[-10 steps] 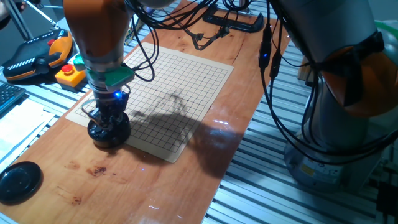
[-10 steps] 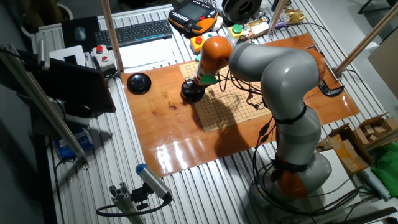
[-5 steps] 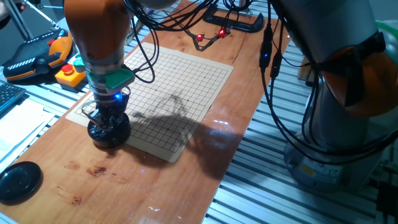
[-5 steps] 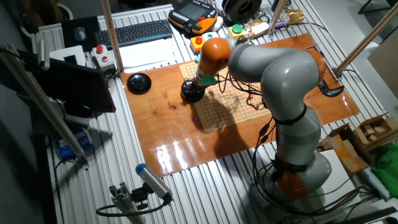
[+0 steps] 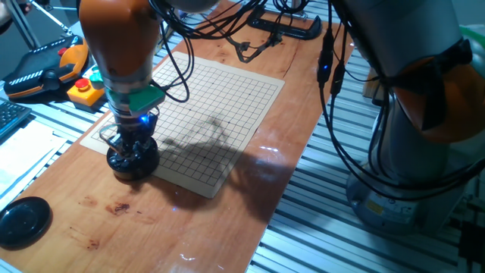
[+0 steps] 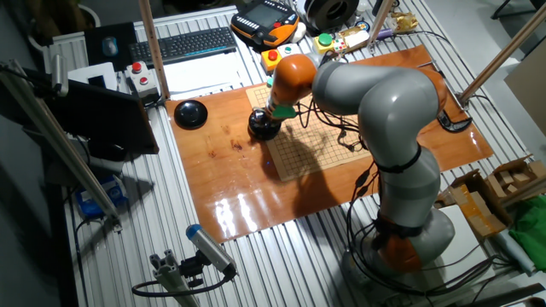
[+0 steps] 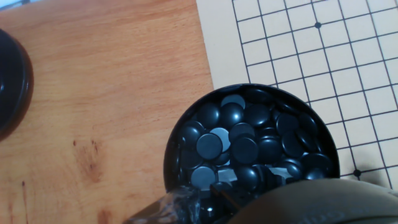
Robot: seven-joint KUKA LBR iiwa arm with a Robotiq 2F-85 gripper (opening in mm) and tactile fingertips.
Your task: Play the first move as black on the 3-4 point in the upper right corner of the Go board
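We see the gripper (image 5: 130,155) lowered straight into the round black bowl (image 5: 133,161), its tips down among the stones; from no view can we tell how far apart its fingers stand or whether they hold anything. In the hand view the bowl (image 7: 249,149) is heaped with glossy black stones (image 7: 210,145), and a blurred dark part of the hand covers the bottom edge of the picture, hiding the fingertips. The bowl sits partly over one edge of the Go board (image 5: 204,114) and partly over the bare tabletop (image 5: 151,220); in the hand view the board (image 7: 292,43) fills the upper right, pale with thin dark lines and small dots at two crossings. No stone lies on the board's grid in any view. Which crossing is the 3-4 point of the upper right corner we cannot settle from these views.

Above the gripper the orange wrist (image 5: 121,38) of the arm stands upright, with a green part and a small blue light just over the bowl. A flat black lid (image 5: 24,220) lies on the tabletop near its edge, well apart from the bowl. In the other fixed view the same lid (image 6: 190,113) lies left of the bowl (image 6: 264,126). Beyond the tabletop lie a keyboard (image 6: 192,44) and an orange-and-black hand controller (image 5: 45,68).
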